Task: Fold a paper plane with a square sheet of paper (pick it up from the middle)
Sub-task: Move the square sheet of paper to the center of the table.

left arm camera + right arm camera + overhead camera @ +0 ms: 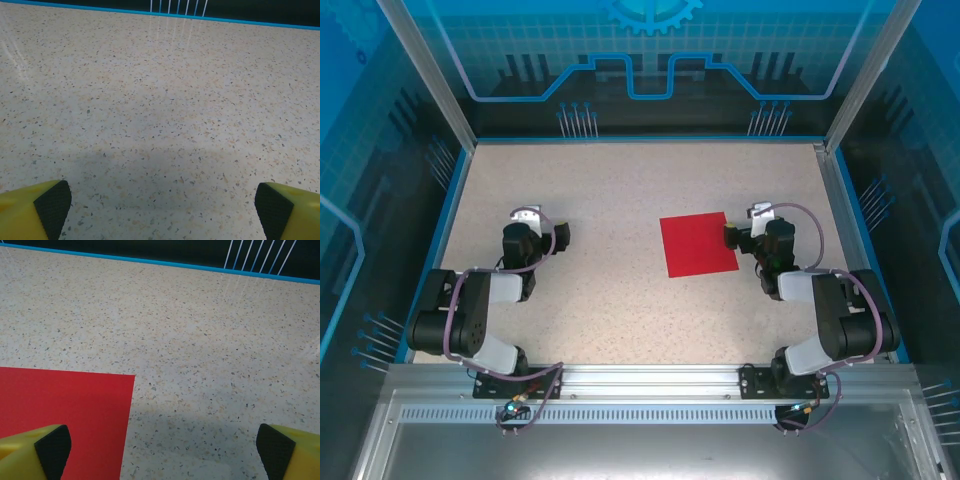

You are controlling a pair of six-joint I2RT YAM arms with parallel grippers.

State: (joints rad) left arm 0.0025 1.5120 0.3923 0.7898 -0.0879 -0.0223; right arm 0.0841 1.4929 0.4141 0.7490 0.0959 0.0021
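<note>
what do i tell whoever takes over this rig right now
Left hand: open, empty, over bare table, well left of the red paper.
Right hand: open, empty, at the paper's right edge.
The paper lies flat and unfolded, right of the table's middle.
Done: nothing yet.
Left: pick the paper up from the middle and make every fold of the plane.

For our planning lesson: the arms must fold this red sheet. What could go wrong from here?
The square sheet of paper lies flat on the table, so a pinch at its middle may slip or crumple it. The open right fingers sit at its right edge; closing there would probably grab the edge, not the middle.
</note>
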